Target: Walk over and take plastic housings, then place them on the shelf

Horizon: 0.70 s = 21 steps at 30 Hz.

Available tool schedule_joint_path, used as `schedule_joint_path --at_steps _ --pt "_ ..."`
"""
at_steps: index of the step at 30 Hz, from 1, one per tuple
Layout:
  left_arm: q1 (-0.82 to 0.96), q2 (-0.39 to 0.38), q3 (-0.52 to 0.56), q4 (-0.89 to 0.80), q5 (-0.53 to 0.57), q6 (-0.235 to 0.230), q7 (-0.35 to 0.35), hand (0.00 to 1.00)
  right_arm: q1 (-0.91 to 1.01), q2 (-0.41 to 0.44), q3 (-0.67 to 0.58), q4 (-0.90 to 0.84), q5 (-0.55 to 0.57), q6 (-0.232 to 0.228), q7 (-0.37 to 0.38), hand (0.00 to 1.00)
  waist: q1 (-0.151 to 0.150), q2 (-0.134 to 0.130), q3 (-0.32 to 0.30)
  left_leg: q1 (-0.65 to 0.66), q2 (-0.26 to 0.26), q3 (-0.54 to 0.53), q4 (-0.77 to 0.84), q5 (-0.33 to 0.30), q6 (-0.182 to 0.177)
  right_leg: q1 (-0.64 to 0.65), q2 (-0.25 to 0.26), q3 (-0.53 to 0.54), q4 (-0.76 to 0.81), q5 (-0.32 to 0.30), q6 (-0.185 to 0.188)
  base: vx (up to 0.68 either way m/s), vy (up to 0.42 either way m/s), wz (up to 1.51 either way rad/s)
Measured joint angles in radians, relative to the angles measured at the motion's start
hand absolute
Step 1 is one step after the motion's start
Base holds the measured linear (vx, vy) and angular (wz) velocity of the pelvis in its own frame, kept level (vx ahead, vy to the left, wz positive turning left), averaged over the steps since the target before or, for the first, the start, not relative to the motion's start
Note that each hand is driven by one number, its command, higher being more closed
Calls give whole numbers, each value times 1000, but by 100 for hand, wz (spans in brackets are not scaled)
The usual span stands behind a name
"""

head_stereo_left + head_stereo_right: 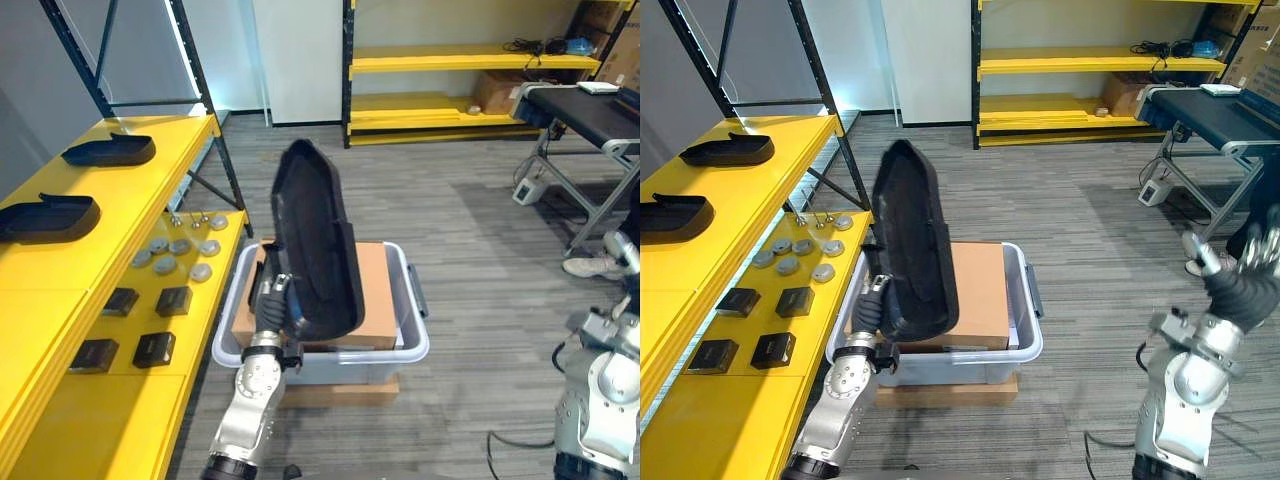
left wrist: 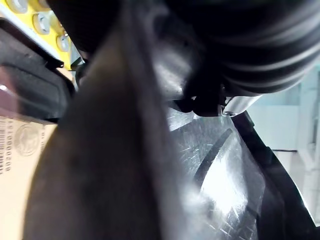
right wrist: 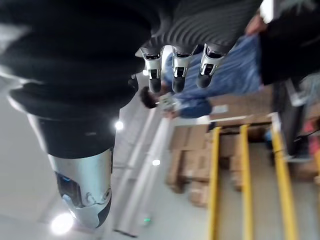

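Yellow shelf (image 1: 130,200) on the robot's left carries two shelved housings (image 1: 110,150). Left robot hand (image 1: 277,297) grips the low end of a black plastic housing (image 1: 315,240), long axis upright, above the clear bin (image 1: 420,335). Shelf is nearest this arm. Right robot hand (image 1: 1240,285) idle, fingers relaxed.

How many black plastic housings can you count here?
3. Two lie on the yellow shelf, a farther housing and a nearer housing; the third housing is upright in the left hand above the bin. More may hide in the bin.
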Motion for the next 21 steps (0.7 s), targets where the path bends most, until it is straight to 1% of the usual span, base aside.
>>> schedule_joint_path --at_steps 4,6,8,10,12,13,14,15,16,17,18,19,20,21 --pt "62 0 22 -40 3 -12 -1 100 58 36 36 183 -61 23 45 0 0 7 10 10 -1 0 0 -7 -4 3 -3 0 25 -17 -1 0 0 0" --pt "79 0 16 -49 3 -13 -5 100 70 46 96 317 -74 36 67 0 5 5 12 12 0 -5 0 -9 -3 4 -3 -6 49 -31 0 -7 -1 8" --pt "85 1 16 -49 2 -13 -6 100 72 61 137 386 -74 40 84 0 4 1 15 12 0 -8 0 -15 0 5 -6 -17 70 -45 -1 -29 -1 18" --pt "119 0 11 -55 1 -18 -6 100 73 68 227 481 -95 50 110 0 10 -2 18 16 -8 -23 0 -20 5 2 -16 -32 108 -79 -4 -14 9 27" --pt "134 -1 9 -64 1 -19 -6 100 73 77 245 507 -107 58 121 0 21 -3 21 15 -9 -37 0 -19 5 1 -19 -38 126 -94 1 12 -8 33" --pt "139 -1 8 -72 0 -23 -6 100 72 81 269 524 -114 64 125 0 37 -5 29 5 -19 -63 6 -18 4 0 -26 -63 150 -106 6 9 -18 86" --pt "139 -1 9 -86 -1 -29 -4 100 63 83 295 537 -115 69 125 0 37 -14 44 -34 -36 -114 45 -20 7 -5 -41 -116 185 -126 5 -8 -16 111" --pt "139 -3 8 -96 -1 -29 -3 100 57 83 304 545 -115 72 123 0 38 -19 48 -61 -45 -135 62 -27 20 -12 -52 -154 201 -132 0 -24 -9 195" --pt "136 -3 8 -113 0 -31 1 100 42 94 298 561 -115 76 118 0 33 -29 51 -114 -49 -69 68 -86 115 -12 -84 -269 194 -134 2 -5 -2 190" --pt "127 -3 8 -113 0 -33 4 100 36 98 292 565 -116 76 115 0 32 -44 57 -127 -49 -14 74 -116 159 2 -100 -316 172 -126 1 22 59 248" --pt "95 -9 10 -114 1 -34 19 100 11 98 287 598 -116 76 105 0 34 -51 85 -162 -19 158 159 -122 166 25 -127 -398 154 -118 -2 23 80 219" --pt "76 -18 13 -114 1 -34 37 100 -17 83 278 614 -116 79 101 0 35 -34 98 -186 27 340 245 -127 173 42 -132 -480 154 -120 0 29 90 209" --pt "68 -22 14 -113 1 -34 45 100 -27 72 276 618 -115 79 100 0 34 -23 102 -184 49 422 275 -133 183 55 -131 -516 157 -124 5 69 92 184" --pt "57 -23 15 -112 1 -35 52 100 -46 54 276 628 -115 80 100 0 29 -14 105 -164 70 531 283 -135 174 78 -140 -575 169 -139 23 107 95 134"
